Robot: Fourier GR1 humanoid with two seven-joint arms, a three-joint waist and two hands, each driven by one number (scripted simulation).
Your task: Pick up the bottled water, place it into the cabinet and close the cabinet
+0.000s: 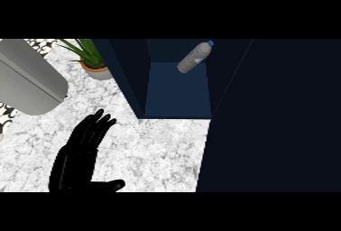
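No text, number or sign can be read anywhere. The bottled water [194,57], inside the open cabinet [177,92], has a grey body, but any marking on it is too small to make out.

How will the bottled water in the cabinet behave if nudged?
The bottled water stands tilted inside the cabinet, cap toward the upper right, so a nudge would probably tip it over. Its round body would likely roll once it lies flat. The smooth grey sides may be slippery to grasp.
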